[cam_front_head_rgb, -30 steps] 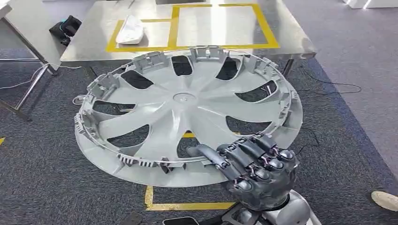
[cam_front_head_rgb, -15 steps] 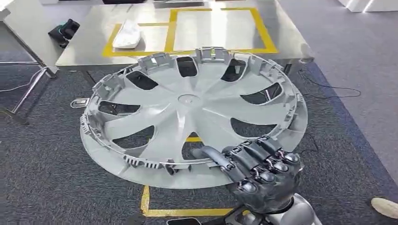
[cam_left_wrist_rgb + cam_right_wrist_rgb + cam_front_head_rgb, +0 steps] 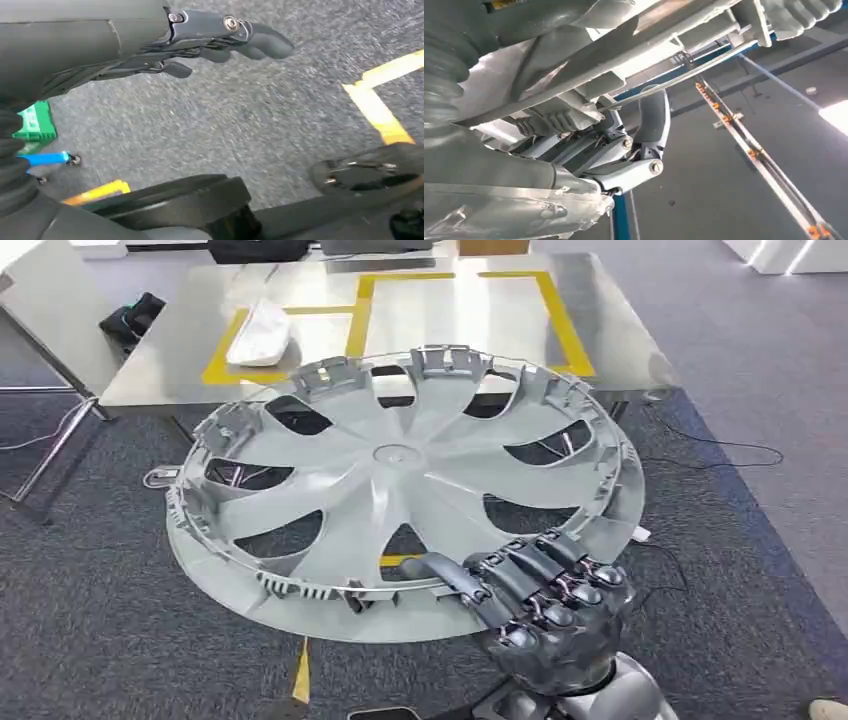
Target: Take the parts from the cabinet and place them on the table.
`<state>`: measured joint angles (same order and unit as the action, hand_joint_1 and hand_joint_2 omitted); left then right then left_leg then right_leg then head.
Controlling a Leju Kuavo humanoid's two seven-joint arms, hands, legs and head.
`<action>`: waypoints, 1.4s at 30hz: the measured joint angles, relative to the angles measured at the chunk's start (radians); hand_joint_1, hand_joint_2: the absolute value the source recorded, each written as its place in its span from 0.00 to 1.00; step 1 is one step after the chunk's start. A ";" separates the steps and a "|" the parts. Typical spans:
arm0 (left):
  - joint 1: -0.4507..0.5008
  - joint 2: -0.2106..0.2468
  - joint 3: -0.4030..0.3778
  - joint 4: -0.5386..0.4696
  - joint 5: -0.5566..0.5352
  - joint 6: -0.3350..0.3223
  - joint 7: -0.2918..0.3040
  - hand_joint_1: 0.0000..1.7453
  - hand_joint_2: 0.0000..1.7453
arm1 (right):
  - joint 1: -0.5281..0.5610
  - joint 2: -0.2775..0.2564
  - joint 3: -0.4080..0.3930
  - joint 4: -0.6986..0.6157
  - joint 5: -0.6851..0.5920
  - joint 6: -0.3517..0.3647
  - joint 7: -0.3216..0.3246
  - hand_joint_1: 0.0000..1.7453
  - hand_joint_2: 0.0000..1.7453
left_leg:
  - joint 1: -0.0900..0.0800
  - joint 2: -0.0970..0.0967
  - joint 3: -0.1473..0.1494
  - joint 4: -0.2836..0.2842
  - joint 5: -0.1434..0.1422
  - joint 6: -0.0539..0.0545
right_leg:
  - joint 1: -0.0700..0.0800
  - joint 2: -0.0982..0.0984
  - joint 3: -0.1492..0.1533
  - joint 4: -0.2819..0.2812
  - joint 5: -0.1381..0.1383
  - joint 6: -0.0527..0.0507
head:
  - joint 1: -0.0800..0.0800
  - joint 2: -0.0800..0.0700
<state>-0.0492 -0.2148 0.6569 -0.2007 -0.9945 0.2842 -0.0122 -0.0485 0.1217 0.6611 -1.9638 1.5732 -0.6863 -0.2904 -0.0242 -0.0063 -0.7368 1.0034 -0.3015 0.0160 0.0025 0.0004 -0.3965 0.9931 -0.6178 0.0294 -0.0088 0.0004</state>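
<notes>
A large silver wheel cover [image 3: 400,490] with curved spokes is held roughly level in front of me, its inner side facing up. My right hand [image 3: 545,605] grips its near rim, fingers over the rim and thumb beneath. In the right wrist view the cover's ribbed rim [image 3: 574,75] lies across the hand [image 3: 634,150]. The steel table [image 3: 620,330] stands just beyond, its near edge under the cover's far rim. My left hand [image 3: 220,35] hangs over the carpet with its fingers stretched out and nothing in it.
Yellow tape marks two rectangles [image 3: 460,315] on the table. A white part [image 3: 258,333] lies in the left rectangle, and a dark object [image 3: 130,315] sits on the neighbouring table at left. Cables [image 3: 720,440] run across the grey carpet; yellow floor tape [image 3: 300,680] lies below.
The whole view has shifted: the table has come nearer and now reaches under the cover's far rim. My right hand keeps the same grip on the cover.
</notes>
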 joint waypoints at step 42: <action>-0.012 0.001 0.002 0.003 -0.026 -0.028 0.004 0.00 1.00 | -0.057 0.036 0.010 0.085 -0.001 -0.002 0.011 1.00 1.00 | 0.022 -0.008 0.232 -0.019 -0.194 0.007 | -0.009 0.002 -0.312 0.201 0.100 0.024 | 0.011 0.000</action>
<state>-0.0616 -0.2136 0.6592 -0.1980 -1.0201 0.2560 -0.0080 -0.1053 0.1579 0.6714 -1.8784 1.5724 -0.6886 -0.2796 -0.0024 -0.0143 -0.5047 0.9840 -0.4957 0.0225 -0.0061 0.0019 -0.7089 1.1937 -0.5175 0.0538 0.0027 0.0000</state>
